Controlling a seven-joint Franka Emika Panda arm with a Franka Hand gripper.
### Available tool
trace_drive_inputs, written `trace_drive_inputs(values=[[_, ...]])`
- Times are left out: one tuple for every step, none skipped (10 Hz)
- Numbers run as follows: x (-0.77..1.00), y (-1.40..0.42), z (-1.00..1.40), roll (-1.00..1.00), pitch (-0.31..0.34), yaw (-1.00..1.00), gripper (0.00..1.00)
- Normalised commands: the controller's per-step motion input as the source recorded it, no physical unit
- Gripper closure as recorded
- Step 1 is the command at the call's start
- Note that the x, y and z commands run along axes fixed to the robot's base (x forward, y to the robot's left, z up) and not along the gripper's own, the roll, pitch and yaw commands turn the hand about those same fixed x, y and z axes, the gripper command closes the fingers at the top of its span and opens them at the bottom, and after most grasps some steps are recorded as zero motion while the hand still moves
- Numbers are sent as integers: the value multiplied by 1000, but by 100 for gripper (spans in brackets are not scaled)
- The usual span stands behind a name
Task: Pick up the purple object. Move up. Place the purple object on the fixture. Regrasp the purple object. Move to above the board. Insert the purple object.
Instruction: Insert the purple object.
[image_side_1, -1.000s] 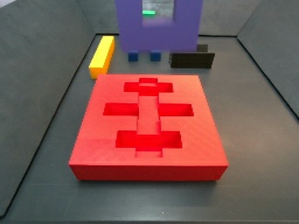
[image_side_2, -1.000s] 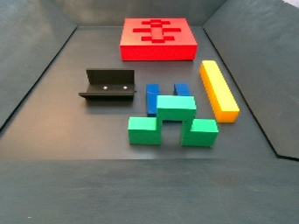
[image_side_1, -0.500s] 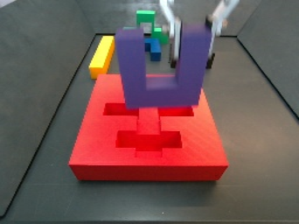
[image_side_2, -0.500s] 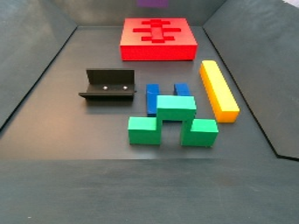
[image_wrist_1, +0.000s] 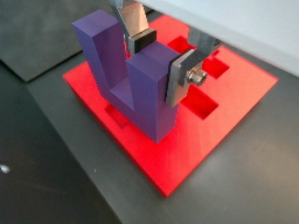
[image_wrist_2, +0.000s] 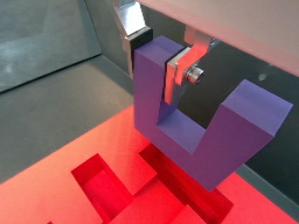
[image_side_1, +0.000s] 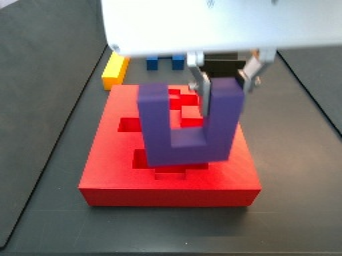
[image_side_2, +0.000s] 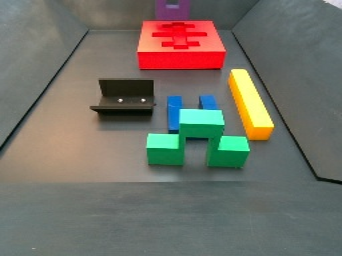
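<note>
My gripper (image_side_1: 225, 84) is shut on one upright prong of the purple object (image_side_1: 168, 130), a U-shaped block with its base pointing down. The block hangs low over the red board (image_side_1: 118, 176), above the darker cross-shaped recesses. Both wrist views show the silver fingers (image_wrist_1: 183, 77) (image_wrist_2: 177, 72) clamping the prong of the purple object (image_wrist_1: 143, 98) (image_wrist_2: 201, 133), with the board (image_wrist_1: 176, 162) (image_wrist_2: 47, 185) below. I cannot tell if the base touches the board. In a side view the purple object (image_side_2: 171, 7) shows above the board (image_side_2: 181, 59). The black fixture (image_side_2: 123, 98) stands bare.
A yellow bar (image_side_2: 250, 100) lies right of a blue block (image_side_2: 173, 106) and a green block (image_side_2: 201, 133) on the dark floor. The yellow bar (image_side_1: 115, 68) and blue block (image_side_1: 167, 62) also show behind the board. Grey walls enclose the floor.
The purple object, held in the gripper, came from the back of the floor to over the board, then dropped lower toward the recesses. The other blocks stayed put.
</note>
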Motion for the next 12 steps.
trace_drive_inputs(values=[[0,0,-403,141,0,0,100],[-134,46,-369,123,4,-140,100],[-229,60,-169,54,24,-249,100],[-237,20,-69,0,1,-246,100],[-297,57,-26,0,0,-271,100],[-283,66,-26,0,0,-286,100],[-174,146,-9,-66,-6,-220,100],[-86,166,-49,-89,-33,-131,100],[0,0,-223,-49,-66,0,100],[40,-3,-360,0,-63,60,100],[109,-129,-366,0,-31,183,100],[117,-163,-451,1,-26,189,100]])
